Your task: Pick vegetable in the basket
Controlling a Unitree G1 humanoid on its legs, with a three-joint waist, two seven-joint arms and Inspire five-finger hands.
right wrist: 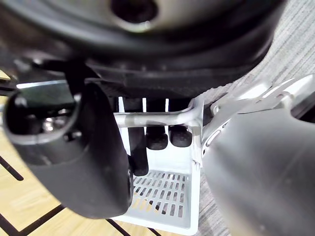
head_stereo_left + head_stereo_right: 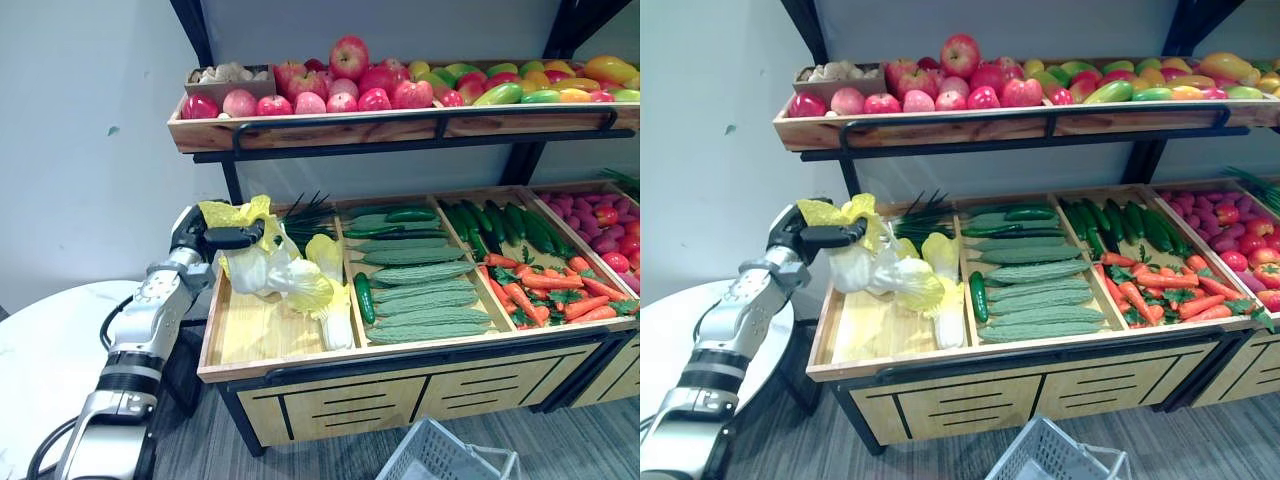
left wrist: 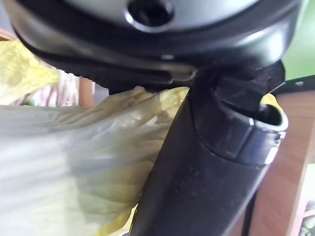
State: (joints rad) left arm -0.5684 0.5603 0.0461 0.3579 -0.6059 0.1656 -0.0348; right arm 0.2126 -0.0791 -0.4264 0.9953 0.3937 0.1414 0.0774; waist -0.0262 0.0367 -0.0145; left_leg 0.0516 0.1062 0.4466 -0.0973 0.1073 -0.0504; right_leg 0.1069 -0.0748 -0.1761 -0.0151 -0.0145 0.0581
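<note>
Both hands loaded: left hand [image 2: 225, 238] grips a napa cabbage [image 2: 272, 275] above the leftmost lower bin [image 2: 245, 340]; right hand [image 1: 162, 69] is curled round the handle [image 1: 162, 118] of the white basket [image 2: 432, 458], low before the stand.

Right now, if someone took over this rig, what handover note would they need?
Left hand: shut on a napa cabbage, held up over the leftmost compartment of the lower shelf.
Right hand: shut on the grey handle of the white basket, low in front of the stand.
Done: cabbage grasped and apparently lifted.
Left: bring it across and down into the basket, then release.
</note>
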